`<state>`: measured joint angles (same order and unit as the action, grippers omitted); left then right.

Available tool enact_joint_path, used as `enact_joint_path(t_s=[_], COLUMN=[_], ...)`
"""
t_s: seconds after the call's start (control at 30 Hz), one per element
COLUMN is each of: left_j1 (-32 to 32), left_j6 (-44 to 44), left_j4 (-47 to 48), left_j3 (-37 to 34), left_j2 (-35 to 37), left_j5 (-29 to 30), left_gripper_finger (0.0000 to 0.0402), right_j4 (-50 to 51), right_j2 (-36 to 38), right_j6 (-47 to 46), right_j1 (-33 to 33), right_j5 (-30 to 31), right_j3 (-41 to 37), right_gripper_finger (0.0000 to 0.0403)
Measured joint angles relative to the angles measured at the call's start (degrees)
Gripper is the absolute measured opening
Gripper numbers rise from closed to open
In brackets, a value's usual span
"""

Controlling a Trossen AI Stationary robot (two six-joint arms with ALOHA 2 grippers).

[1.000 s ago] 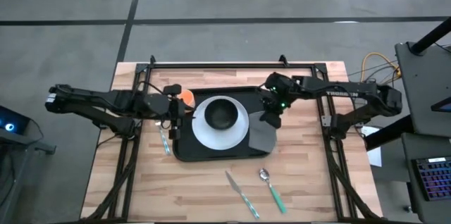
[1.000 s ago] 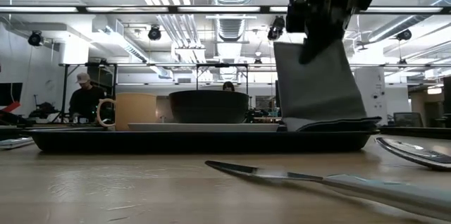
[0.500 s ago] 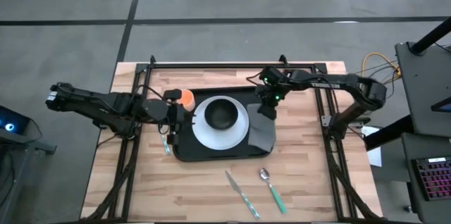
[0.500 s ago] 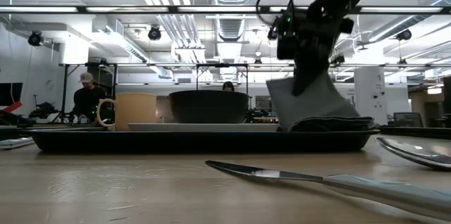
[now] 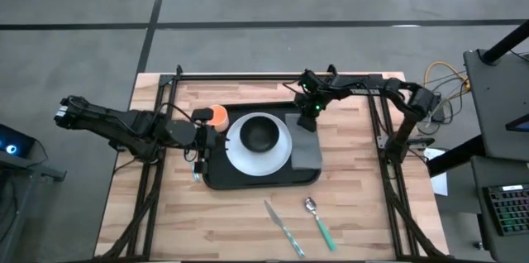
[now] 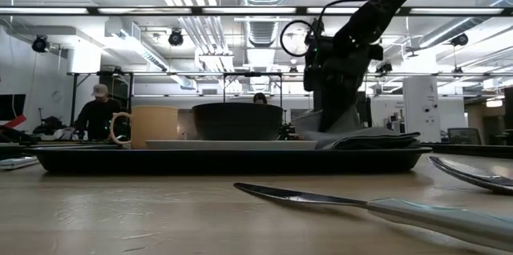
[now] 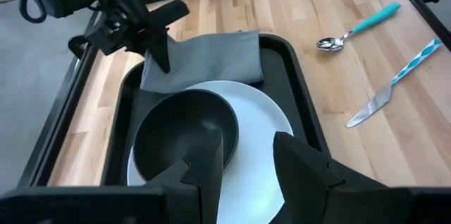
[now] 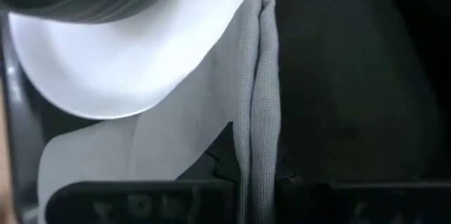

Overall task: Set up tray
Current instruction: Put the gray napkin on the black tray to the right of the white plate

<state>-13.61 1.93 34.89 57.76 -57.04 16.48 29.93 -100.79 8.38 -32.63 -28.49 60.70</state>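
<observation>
A knife (image 5: 283,228) and a green-handled spoon (image 5: 317,220) are lying on the wooden table (image 5: 364,213) nearest the front edge. Beyond them the black tray (image 5: 216,177) is sitting mid-table, carrying a white plate (image 5: 240,155) with a dark bowl (image 5: 262,135), an orange mug (image 5: 217,115) and a grey napkin (image 5: 306,149) along its right side. The left gripper (image 7: 246,157) is hovering by the tray's left edge, fingers spread. At the tray's far right corner the right gripper (image 5: 307,116) is pinching the napkin's folded edge. People are sitting in the room behind.
</observation>
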Motion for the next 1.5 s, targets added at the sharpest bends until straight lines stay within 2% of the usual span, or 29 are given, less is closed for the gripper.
enact_joint_path(t_s=[0.33, 0.5, 0.7, 0.87, 1.13, 1.5], left_j1=[-1.15, -1.53, -1.55, -1.55, -1.55, -1.55], left_j6=[-0.56, -0.59, -1.22, -1.22, -0.9, -0.44], left_j4=[0.01, 0.01, 0.02, 0.03, 0.03, 0.1], left_j3=[-0.09, -0.09, -0.11, -0.11, -0.17, -0.44], left_j2=[0.02, 0.02, 0.02, 0.02, 0.02, 0.02], left_j5=[-0.01, 0.0, -0.01, -0.01, 0.0, -0.01], left_gripper_finger=[0.0108, 0.0108, 0.0108, 0.0108, 0.0108, 0.0108], right_j4=[-0.34, -0.08, 0.69, 2.29, -1.45, -7.76], right_j2=[-1.97, 1.0, 5.32, 10.56, 12.68, 12.57], right_j6=[3.8, 3.85, 5.41, -1.55, -13.75, -22.64], right_j1=[-1.83, -1.8, -1.89, -0.79, 10.49, 20.88], right_j5=[0.13, 0.41, 10.74, 12.04, 13.6, 14.26], right_j3=[-0.22, -0.02, 0.18, 0.64, -7.92, -12.56], right_gripper_finger=[0.0016, 0.0069, 0.0143, 0.0175, 0.0177, 0.0143])
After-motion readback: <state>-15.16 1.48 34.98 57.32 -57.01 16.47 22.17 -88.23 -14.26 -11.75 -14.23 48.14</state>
